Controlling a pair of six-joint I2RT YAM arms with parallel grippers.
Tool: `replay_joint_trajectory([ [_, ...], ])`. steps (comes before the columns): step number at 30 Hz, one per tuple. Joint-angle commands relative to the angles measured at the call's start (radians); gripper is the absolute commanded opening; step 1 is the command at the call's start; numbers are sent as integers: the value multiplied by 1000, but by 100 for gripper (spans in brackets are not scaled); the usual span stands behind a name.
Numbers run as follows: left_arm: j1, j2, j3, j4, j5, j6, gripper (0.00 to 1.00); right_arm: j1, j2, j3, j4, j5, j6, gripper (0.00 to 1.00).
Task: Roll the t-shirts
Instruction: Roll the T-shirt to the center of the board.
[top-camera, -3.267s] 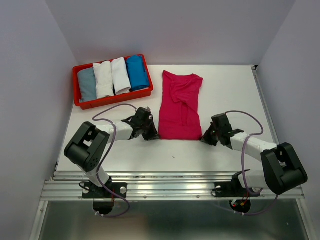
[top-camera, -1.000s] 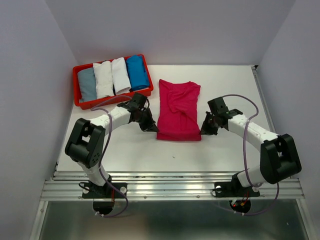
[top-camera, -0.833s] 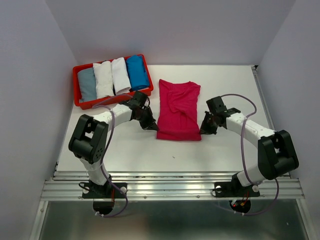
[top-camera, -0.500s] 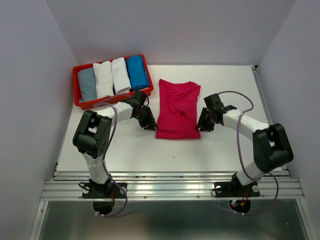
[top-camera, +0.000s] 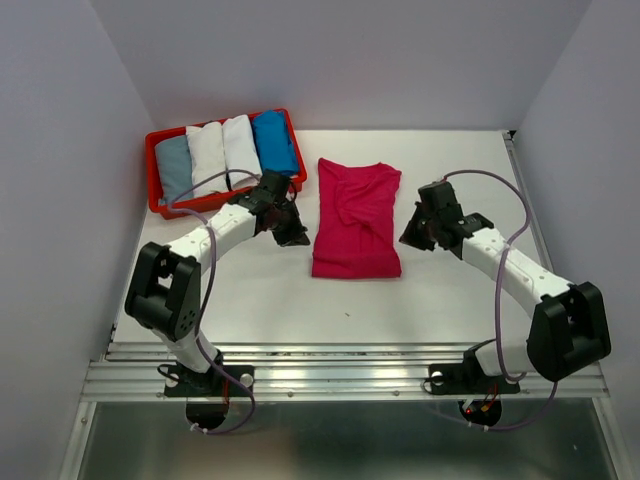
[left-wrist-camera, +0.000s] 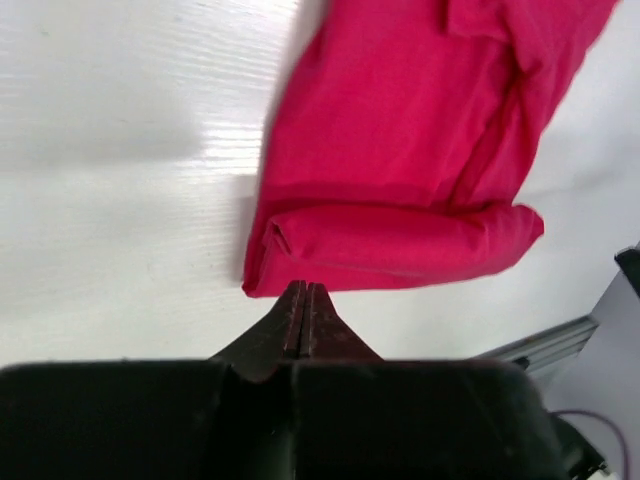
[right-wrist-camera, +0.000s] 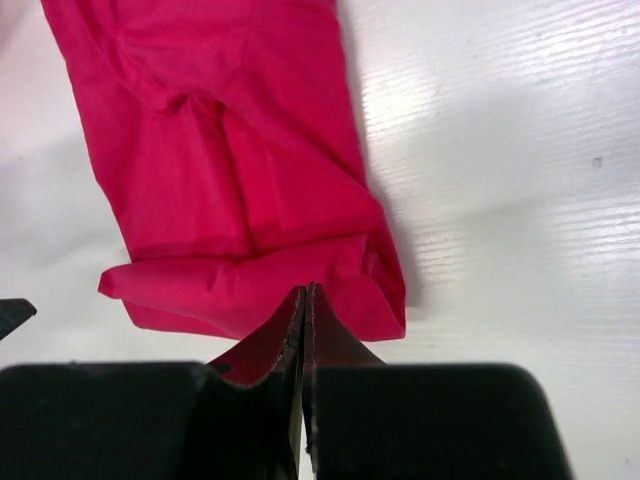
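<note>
One plain magenta t-shirt (top-camera: 357, 215), near end folded

One camera looks down over the whole table (top-camera: 300, 300); both wrist cameras closely face the pink t-shirt (top-camera: 357, 220)

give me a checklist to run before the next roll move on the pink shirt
1. Left claw clear of cloth: ok, shut, tips just short of the pink t-shirt.
2. Right claw clear of cloth: ok, shut, though its tips overlap the hem in the wrist view.
3. Claws open for a fresh grip: not ok, both shut.
4. Roll started: ok, a rolled band runs along the near hem.
5. Cloth ahead of the roll flat: not ok, creases cross the middle.
6. Room in the red tray: not ok, four rolled shirts appear to fill it.
</note>
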Motion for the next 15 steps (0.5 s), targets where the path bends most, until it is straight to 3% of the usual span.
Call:
replay_joint_trajectory([
  [1,-73,-32,36,-7,-30,12,0,55,-13,21,7,-4,5,1],
  [10,-199,66,67,91,93,-5,0,113,54,-31,113,-151,43,1],
  [15,-209,155,128,108,88,-2,0,113,151,-27,125,-93,52,1],
])
